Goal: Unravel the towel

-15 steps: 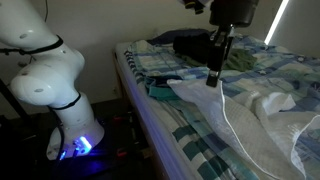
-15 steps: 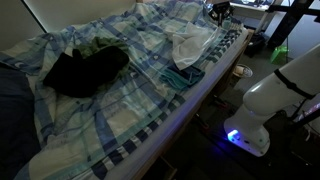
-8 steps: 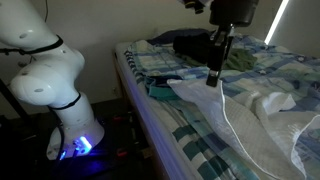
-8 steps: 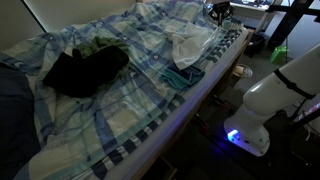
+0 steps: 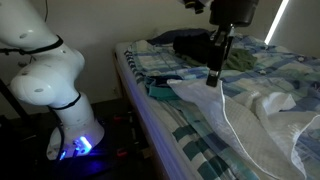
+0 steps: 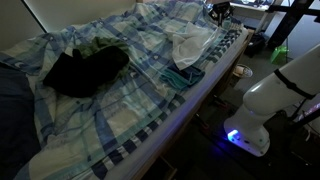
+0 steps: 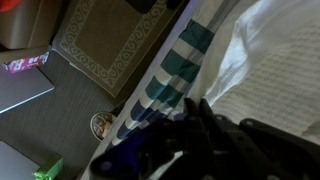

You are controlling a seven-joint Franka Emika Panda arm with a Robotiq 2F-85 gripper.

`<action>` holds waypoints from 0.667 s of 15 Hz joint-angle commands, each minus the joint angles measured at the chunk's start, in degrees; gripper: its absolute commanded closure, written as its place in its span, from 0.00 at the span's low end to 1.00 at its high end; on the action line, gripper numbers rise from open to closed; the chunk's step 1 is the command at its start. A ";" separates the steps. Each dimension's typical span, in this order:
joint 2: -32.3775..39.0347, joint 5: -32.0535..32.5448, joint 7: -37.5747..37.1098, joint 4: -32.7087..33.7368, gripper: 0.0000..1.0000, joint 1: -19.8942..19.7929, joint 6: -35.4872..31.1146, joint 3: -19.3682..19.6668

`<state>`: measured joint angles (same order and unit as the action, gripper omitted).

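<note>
Your dark gripper (image 5: 212,79) hangs straight down over the near edge of the surface, a bed under a blue-and-white checked blanket (image 5: 190,142). Its tips meet the edge of the crumpled white cloth towel (image 5: 252,116). The jaws look narrow, but I cannot tell whether they pinch the cloth or only touch it; the wrist view shows them only as a dark blur against the towel and the striped blanket edge.

The towel lies bunched near the bed's edge, in folds, not spread flat. Just beside it lies a small teal folded cloth (image 6: 180,77). A heap of dark clothing (image 6: 85,68) lies well apart, farther up the bed. The robot's rounded white base (image 5: 45,82) stands on the floor beside the bed.
</note>
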<state>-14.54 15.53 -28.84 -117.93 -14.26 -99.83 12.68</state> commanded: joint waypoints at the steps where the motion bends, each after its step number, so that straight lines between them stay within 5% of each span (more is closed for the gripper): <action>1: 0.10 -0.20 0.20 0.11 0.93 -0.84 0.05 -0.74; 10: -1.90 1.35 0.20 -4.41 0.98 -3.82 0.91 0.86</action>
<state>-14.75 15.55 -28.84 -120.10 -16.50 -99.79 13.30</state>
